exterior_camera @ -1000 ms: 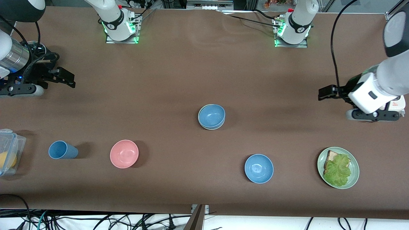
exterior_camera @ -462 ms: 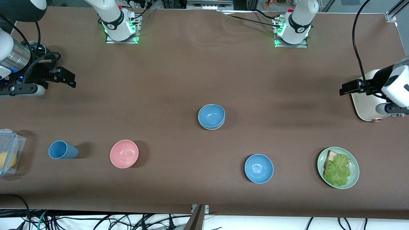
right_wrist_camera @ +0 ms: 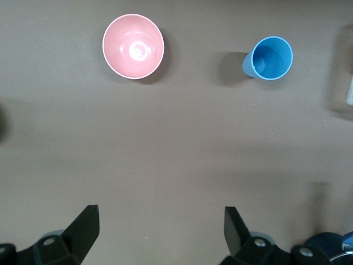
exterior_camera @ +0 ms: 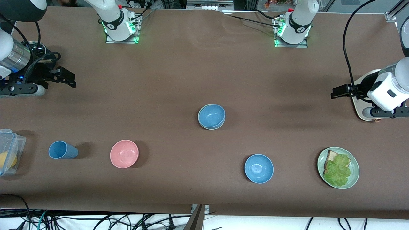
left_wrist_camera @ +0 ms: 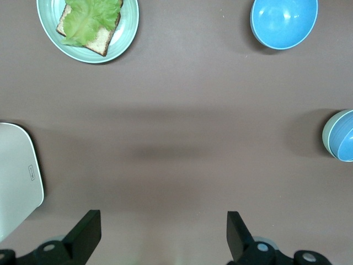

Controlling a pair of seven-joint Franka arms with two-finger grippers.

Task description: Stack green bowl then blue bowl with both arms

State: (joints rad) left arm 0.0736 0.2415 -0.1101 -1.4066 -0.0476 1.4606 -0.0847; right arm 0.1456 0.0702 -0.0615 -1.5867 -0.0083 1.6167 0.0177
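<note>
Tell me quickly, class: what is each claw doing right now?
Left claw: open, holding nothing, over bare table near a white board.
Right claw: open, holding nothing, over bare table.

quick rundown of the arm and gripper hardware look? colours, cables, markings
Both arms are white, rounded, jointed links with dark joint sections; their bases glow green. The left arm trails a black cable and shows a small dark mark on its white wrist block. The right arm has a silver metallic wrist segment and bundled black cables. The left gripper and right gripper are black, each with two flat, squarish fingers.
</note>
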